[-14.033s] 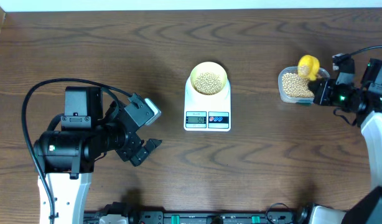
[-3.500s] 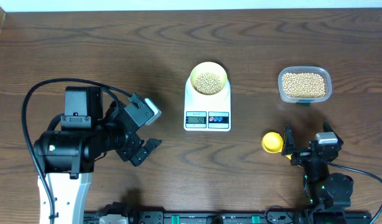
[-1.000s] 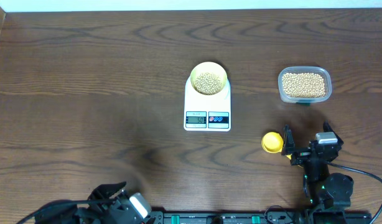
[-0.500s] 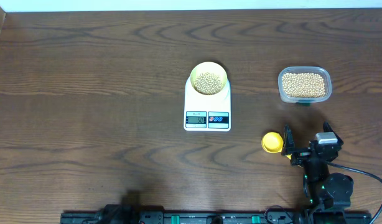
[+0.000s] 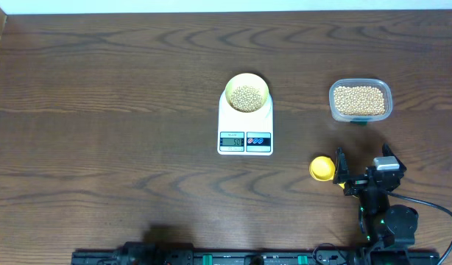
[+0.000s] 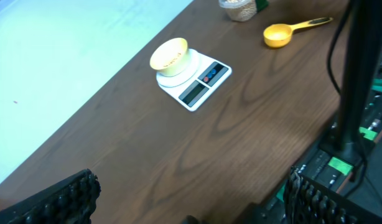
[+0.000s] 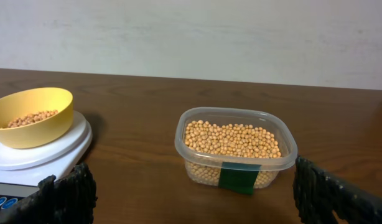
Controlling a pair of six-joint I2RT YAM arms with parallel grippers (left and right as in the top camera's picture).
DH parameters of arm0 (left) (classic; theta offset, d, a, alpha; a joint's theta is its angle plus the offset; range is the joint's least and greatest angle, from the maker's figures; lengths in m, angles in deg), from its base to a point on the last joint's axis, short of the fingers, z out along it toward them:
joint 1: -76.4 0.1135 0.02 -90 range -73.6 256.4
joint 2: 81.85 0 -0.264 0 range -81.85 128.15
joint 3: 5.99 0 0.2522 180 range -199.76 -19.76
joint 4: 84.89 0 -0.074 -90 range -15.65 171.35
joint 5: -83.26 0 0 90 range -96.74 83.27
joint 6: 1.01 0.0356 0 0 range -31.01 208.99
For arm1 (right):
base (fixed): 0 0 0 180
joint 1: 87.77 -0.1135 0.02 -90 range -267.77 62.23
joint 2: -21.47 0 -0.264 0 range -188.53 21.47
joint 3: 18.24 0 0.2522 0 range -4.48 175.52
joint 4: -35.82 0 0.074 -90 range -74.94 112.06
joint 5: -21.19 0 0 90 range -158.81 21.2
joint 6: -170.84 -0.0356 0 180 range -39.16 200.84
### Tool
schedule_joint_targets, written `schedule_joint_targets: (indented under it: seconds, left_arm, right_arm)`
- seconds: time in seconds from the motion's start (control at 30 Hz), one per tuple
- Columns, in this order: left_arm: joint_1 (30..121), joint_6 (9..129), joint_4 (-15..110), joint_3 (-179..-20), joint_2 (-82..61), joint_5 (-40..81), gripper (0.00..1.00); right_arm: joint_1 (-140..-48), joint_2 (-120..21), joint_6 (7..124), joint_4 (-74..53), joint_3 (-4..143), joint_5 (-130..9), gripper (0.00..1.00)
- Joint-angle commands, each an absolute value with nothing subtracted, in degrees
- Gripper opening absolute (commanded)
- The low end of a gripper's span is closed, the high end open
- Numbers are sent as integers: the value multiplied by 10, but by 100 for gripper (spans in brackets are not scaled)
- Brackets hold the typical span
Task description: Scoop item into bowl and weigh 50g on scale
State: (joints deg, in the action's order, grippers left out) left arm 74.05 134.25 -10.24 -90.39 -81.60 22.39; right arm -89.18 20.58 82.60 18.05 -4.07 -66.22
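Bowl (image 5: pixel 228 88) w/ beans (image 5: pixel 246 96) on scale (image 5: pixel 245 129); tub (image 5: pixel 332 101) to right; scoop (image 5: pixel 322 168) front of tub.

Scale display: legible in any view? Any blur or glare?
Overhead: sharp, evenly lit, but the display on the scale is too small to read. Left wrist: soft, tilted, washed-out pale area top left. Right wrist: bowl and tub crisp; fingers dark.

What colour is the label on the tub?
The label is dark green; the right wrist view shows it best.
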Motion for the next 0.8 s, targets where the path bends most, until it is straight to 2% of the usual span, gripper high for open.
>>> schedule_joint_targets:
  seconds: [0.0, 0.17, 0.4, 0.67, 0.77]
  left_arm:
    - [742, 1344, -82, -904, -817, 211, 96]
    - [742, 1335, -4, -870, -817, 194, 96]
    - [742, 1161, 211, -716, -817, 158, 96]
    - [742, 1135, 361, -563, -817, 101, 96]
    - [742, 1020, 421, -524, -817, 40, 96]
  right_arm:
    - [-896, 212, 831, 178, -42, -666, 99]
    - [-896, 212, 831, 178, -42, -666, 99]
    - [-896, 212, 831, 178, -42, -666, 99]
    - [-896, 212, 831, 178, -42, -666, 99]
    - [-896, 212, 831, 178, -42, -666, 99]
